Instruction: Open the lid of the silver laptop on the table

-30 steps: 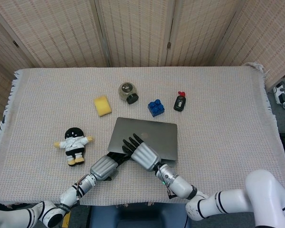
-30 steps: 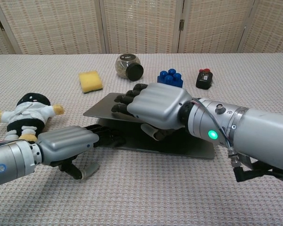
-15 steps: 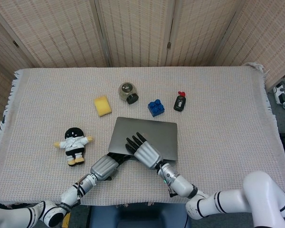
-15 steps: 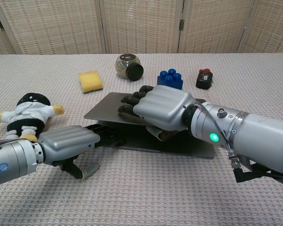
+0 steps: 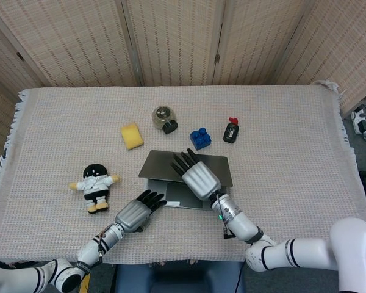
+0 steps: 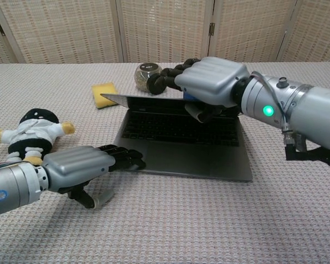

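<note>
The silver laptop [image 5: 180, 194] lies near the table's front edge with its lid [image 5: 161, 165] lifted well off the base, so the keyboard [image 6: 176, 129] shows in the chest view. My right hand [image 6: 210, 82] holds the lid's free edge, fingers over the top and thumb under it. Lower down, my left hand [image 6: 80, 166] lies flat on the cloth with its fingertips [image 6: 126, 157] touching the base's front left corner and nothing in it. From above, the right hand [image 5: 198, 176] covers the lid's middle and the left hand [image 5: 135, 213] sits at the base's near left.
A plush doll [image 5: 96, 185] lies left of the laptop. Behind it stand a yellow sponge [image 5: 132, 135], a tipped glass jar [image 5: 165, 118], a blue block [image 5: 200, 138] and a small black and red gadget [image 5: 231, 131]. Folding screens wall the back.
My right hand has swung the lid up and back from nearly flat to partway open, baring the keyboard. My left hand has stayed at the base's front left corner.
</note>
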You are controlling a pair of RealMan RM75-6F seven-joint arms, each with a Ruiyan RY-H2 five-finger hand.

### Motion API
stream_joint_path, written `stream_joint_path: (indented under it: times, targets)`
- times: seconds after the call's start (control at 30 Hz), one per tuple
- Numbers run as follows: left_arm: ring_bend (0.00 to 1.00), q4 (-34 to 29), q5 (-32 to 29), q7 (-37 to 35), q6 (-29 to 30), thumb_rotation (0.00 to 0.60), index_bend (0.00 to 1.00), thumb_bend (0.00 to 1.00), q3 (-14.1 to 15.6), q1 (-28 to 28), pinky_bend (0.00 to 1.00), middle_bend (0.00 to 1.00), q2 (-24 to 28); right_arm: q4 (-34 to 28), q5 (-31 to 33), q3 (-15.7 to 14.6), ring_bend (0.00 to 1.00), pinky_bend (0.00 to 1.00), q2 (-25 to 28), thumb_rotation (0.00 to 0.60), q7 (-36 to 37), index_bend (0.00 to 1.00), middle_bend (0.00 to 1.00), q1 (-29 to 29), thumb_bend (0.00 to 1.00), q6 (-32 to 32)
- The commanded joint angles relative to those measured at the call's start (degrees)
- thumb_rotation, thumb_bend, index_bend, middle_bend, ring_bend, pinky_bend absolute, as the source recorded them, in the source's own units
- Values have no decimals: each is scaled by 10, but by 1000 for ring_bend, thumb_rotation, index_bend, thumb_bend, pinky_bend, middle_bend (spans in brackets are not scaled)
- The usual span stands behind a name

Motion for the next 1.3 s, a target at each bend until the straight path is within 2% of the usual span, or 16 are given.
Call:
stream_joint_path:
  times: [0.03,0.2,0.5,1.1,1.3]
  targets:
    - [0,-3,-2,4,2,600,0,623,1,0,0,0,1,0,12,16,0,0,17,600,15,0,0,3,694,-4]
    - [0,-5,-6,13,3,600,0,623,3,-3,0,0,0,12,34,37,0,0,39,600,47,0,0,7,693,-20]
    - [0,-9,-24,32,-5,600,0,623,3,-10,0,0,-4,49,53,52,0,0,45,600,81,0,0,18,693,-36]
    - [0,-20,-30,39,0,600,0,623,10,-14,0,0,3,172,149,92,0,0,38,600,95,0,0,63,694,-74]
    - [0,-22,-32,43,-1,600,0,623,11,-16,0,0,4,214,186,94,0,0,32,600,85,0,0,79,694,-89]
